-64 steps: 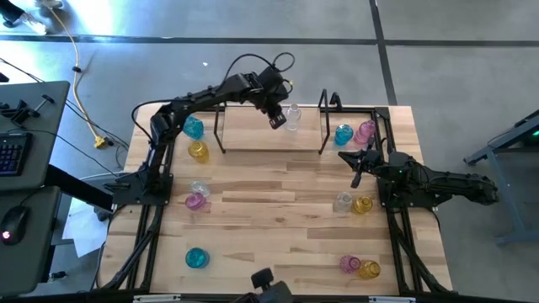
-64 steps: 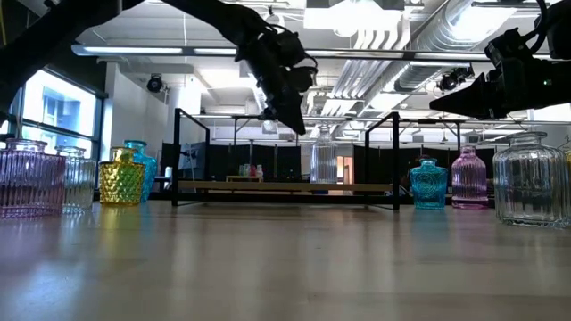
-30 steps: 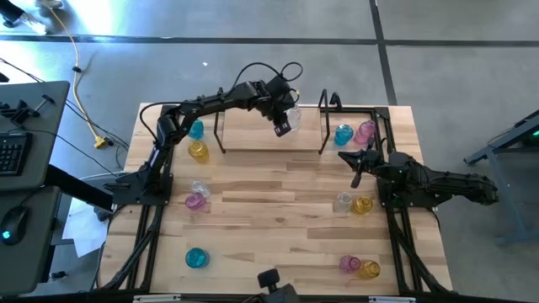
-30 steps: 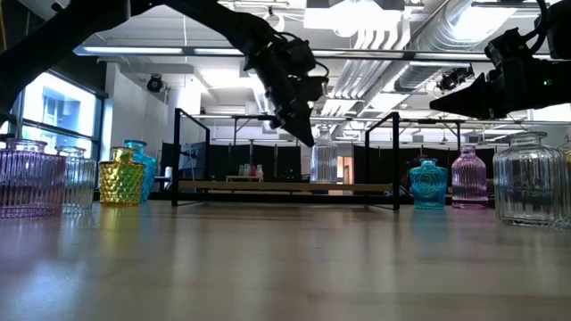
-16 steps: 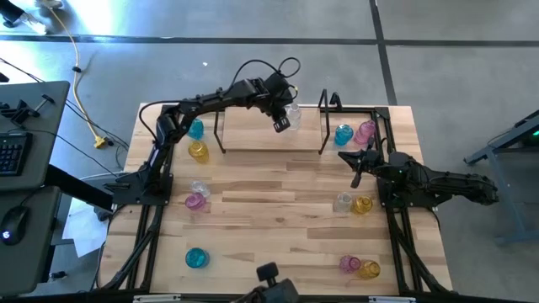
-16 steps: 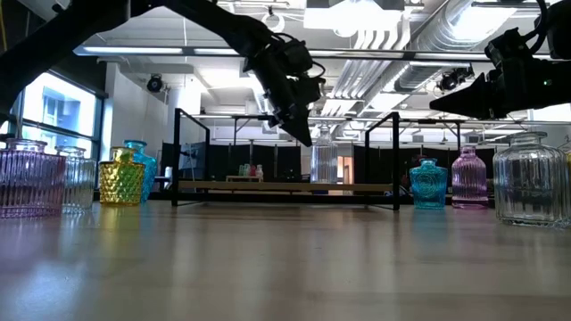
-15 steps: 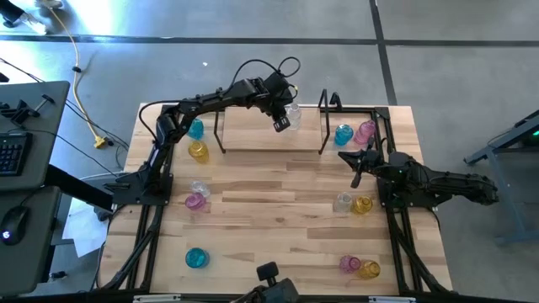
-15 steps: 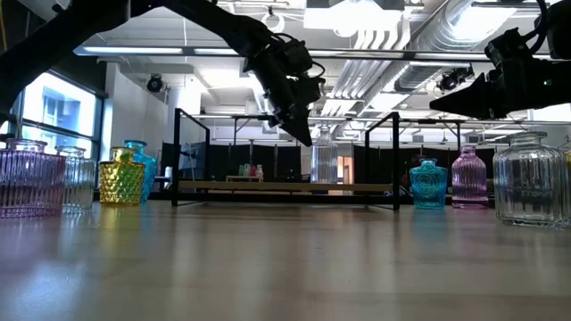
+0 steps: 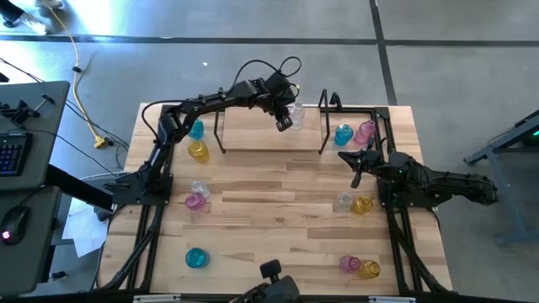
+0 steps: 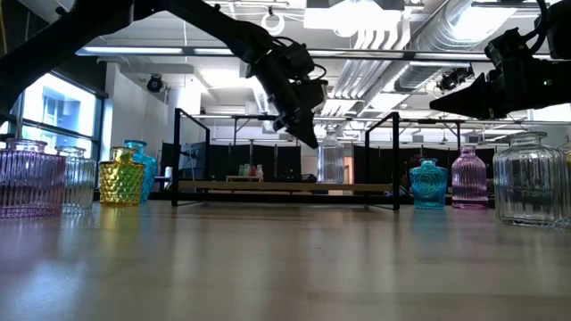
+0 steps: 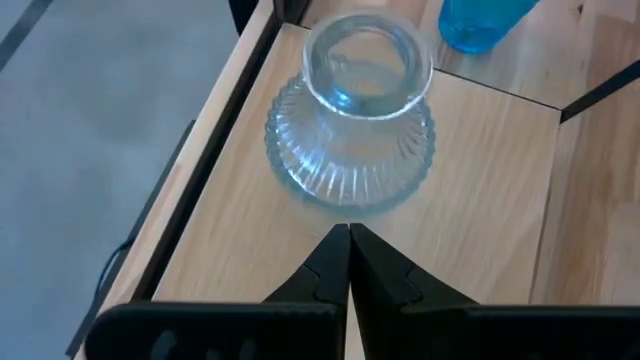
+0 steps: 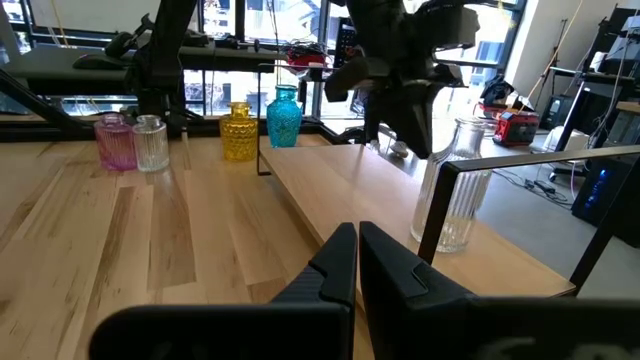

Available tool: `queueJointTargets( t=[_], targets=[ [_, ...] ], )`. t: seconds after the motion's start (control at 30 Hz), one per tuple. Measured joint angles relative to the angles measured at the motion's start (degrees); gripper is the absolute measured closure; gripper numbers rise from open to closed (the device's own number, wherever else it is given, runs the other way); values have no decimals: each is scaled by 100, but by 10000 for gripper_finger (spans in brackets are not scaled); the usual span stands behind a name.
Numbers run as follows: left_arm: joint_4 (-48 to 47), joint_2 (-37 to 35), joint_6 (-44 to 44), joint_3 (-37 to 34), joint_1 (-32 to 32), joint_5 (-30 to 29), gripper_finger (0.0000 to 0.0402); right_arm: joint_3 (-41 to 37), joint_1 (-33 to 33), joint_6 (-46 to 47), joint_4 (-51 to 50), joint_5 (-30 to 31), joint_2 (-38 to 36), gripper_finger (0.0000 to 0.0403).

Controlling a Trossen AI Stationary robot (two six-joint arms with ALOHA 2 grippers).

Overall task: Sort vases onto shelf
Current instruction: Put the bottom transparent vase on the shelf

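The shelf [image 9: 269, 128] is a black frame with a wooden board at the table's far edge. One clear vase [image 9: 296, 112] stands upright on the board's far right part, also seen as the clear vase [image 11: 350, 130] in the left wrist view. My left gripper [image 9: 285, 124] is shut and slants down over the shelf on the vase's near-left side; its tips [image 11: 349, 230] are just short of the vase's foot. My right gripper [image 9: 354, 172] waits shut at the table's right side. Other vases stand on the table around the shelf. My left gripper's shut fingertips [image 11: 349, 232] point slanting down at the foot of the clear vase [image 11: 350, 200] from its near-left side. A thin strip of board shows between them, and I cannot tell whether they touch. The vase stands upright on the shelf board.
Teal [image 9: 194, 128] and yellow [image 9: 198, 151] vases stand left of the shelf, teal [image 9: 343, 134] and pink [image 9: 365, 130] right of it. More vases sit in pairs mid-table [image 9: 197, 197] [image 9: 354, 204] and near the front [image 9: 196, 257] [image 9: 360, 267]. The shelf posts [image 9: 322, 126] rise beside the left gripper.
My left gripper, staying shut, has moved a little toward the table's right edge over the shelf board and tipped slightly. The clear vase stands a little farther right on the board than before, still upright.
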Motion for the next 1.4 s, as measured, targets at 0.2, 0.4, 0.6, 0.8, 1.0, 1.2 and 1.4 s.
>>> queueJointTargets(
  t=[0.2, 0.4, 0.6, 0.8, 1.0, 1.2, 1.4],
  targets=[
    [163, 0, -11, 0, 12, 3, 401, 0, 1, 0, 0, 2, 0, 403],
    [131, 0, -123, 0, 36, 78, 401, 1, 1, 0, -1, 0, 0, 403],
    [-94, 0, -322, 0, 1, 572, 401, 0, 0, 0, 0, 2, 0, 403],
    [155, 24, -357, 0, -93, 577, 401, 2, 0, 0, 0, 0, 0, 403],
    [311, 108, -421, 4, -35, 559, 401, 0, 0, 0, 0, 2, 0, 403],
    [530, 181, -512, -4, -28, 559, 401, 2, 2, 0, 0, 0, 0, 403],
    [655, 188, -514, 4, -25, 563, 401, 1, 1, 0, 0, 0, 0, 403]
  ],
)
